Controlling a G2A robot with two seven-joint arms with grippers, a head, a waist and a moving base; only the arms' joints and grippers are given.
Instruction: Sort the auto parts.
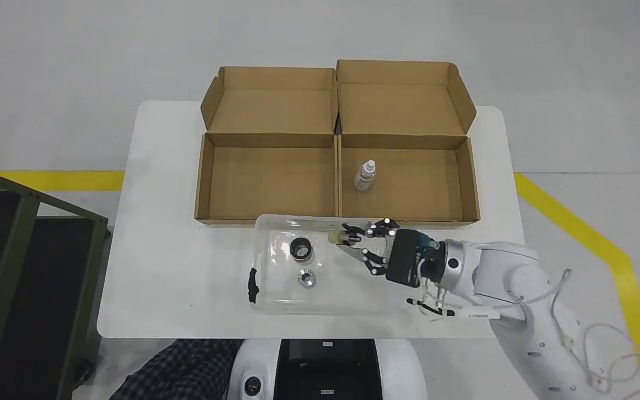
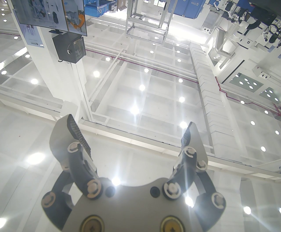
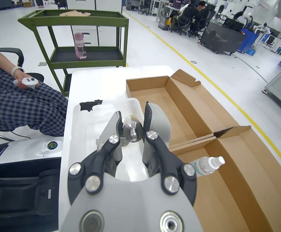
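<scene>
Steel part [image 3: 132, 131], clamped across its round head in right gripper [image 3: 132, 119], over tray [image 1: 340, 296], toward 12 o'clock rim. Probably stiff, dense, slick: best held squarely at the head. Left gripper [image 2: 130, 123] spread, empty.

A pale grey floor [image 1: 100, 60] was seen around a white table [image 1: 160, 270] in the top view, and yellow lines [image 1: 60, 180] were painted on it at the left and right edges of the frame. A green shelf cart [image 1: 40, 270] was placed at the lower left. In the right wrist view a pink bottle [image 3: 80, 46] was kept on the cart's middle shelf, and black office chairs [image 3: 184, 22] were grouped far behind. In the left wrist view a white beamed ceiling [image 2: 158, 109] was lit by many round lamps [image 2: 142, 87]; a screen [image 2: 48, 13] and a black box [image 2: 69, 49] were fixed on a white column [image 2: 63, 87].
</scene>
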